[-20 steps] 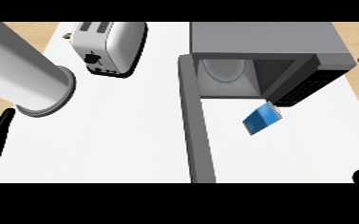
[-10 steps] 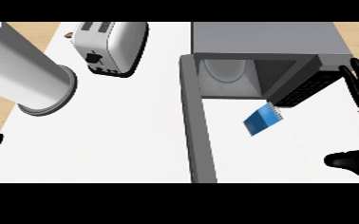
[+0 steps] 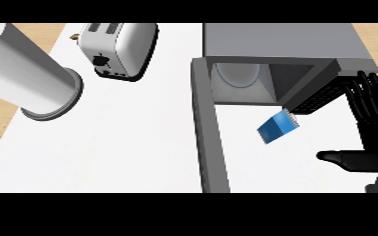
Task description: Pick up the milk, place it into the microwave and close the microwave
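Observation:
The milk [image 3: 278, 127] is a small blue carton lying on the white counter just in front of the open microwave [image 3: 280, 55]. The microwave's door [image 3: 209, 135] swings out toward me, left of the carton. Inside the cavity a round white turntable [image 3: 240, 76] shows. My right hand [image 3: 362, 130] has come in at the right edge, fingers straight and thumb spread, open, to the right of the carton and not touching it. The left hand is out of view.
A silver toaster [image 3: 118, 50] stands at the back left. A large grey cylinder [image 3: 33, 82] stands at the far left. The white counter [image 3: 133, 150] stretches between the cylinder and the microwave door.
My right hand has entered from the right edge and moved further in toward the milk. The dark shape at the lower left edge has left the view.

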`<action>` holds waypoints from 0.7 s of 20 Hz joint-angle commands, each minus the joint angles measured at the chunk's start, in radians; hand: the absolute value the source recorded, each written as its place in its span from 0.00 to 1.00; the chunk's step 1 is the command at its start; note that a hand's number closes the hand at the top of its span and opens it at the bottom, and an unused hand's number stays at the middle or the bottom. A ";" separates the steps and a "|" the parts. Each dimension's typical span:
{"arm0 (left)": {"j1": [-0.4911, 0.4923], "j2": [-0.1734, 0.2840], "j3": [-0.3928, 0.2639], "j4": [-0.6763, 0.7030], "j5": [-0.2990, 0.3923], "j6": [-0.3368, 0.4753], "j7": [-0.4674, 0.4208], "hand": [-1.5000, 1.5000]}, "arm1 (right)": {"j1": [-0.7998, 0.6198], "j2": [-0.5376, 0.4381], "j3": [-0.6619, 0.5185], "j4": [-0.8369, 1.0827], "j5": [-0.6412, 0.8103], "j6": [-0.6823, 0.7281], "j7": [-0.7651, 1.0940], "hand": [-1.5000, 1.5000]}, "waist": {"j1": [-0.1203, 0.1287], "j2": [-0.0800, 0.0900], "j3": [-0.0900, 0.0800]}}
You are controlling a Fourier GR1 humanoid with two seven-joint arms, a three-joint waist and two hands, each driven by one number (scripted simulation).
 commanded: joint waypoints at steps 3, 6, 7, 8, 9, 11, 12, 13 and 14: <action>0.073 -0.046 -0.020 -0.149 0.108 -0.038 -0.001 0.00 | -0.015 0.024 0.021 0.202 0.083 0.005 -0.117 0.00 | 0.011 0.006 0.004; 0.071 -0.044 -0.031 -0.134 0.107 -0.051 -0.010 0.00 | 0.035 0.029 0.034 0.263 0.146 0.004 -0.194 0.00 | 0.018 0.008 0.005; 0.065 -0.032 -0.010 -0.111 0.114 -0.051 -0.012 0.00 | 0.039 0.035 0.024 0.287 0.137 0.007 -0.217 0.00 | 0.018 0.009 0.005; 0.096 -0.029 -0.003 -0.111 0.136 -0.075 -0.021 0.00 | 0.068 0.029 0.025 0.298 0.158 0.015 -0.262 0.00 | 0.027 0.006 0.005; 0.075 -0.033 -0.006 -0.111 0.120 -0.063 -0.028 0.00 | 0.024 0.023 0.032 0.325 0.165 0.008 -0.247 0.00 | 0.034 0.010 0.005; 0.054 -0.022 0.015 -0.074 0.117 -0.083 -0.067 0.00 | 0.056 0.033 0.046 0.338 0.175 0.023 -0.289 0.00 | 0.030 0.009 0.005; 0.050 -0.022 0.001 -0.061 0.120 -0.076 -0.044 0.00 | 0.034 0.007 0.030 0.359 0.175 0.031 -0.308 0.00 | 0.024 0.013 0.005; 0.072 -0.040 -0.009 -0.073 0.102 -0.085 -0.063 0.00 | 0.033 0.033 0.054 0.374 0.226 -0.013 -0.322 0.00 | 0.044 0.012 0.005; 0.077 -0.024 0.008 -0.057 0.133 -0.105 -0.070 0.00 | 0.066 0.016 0.042 0.415 0.240 0.008 -0.392 0.00 | 0.038 0.012 0.006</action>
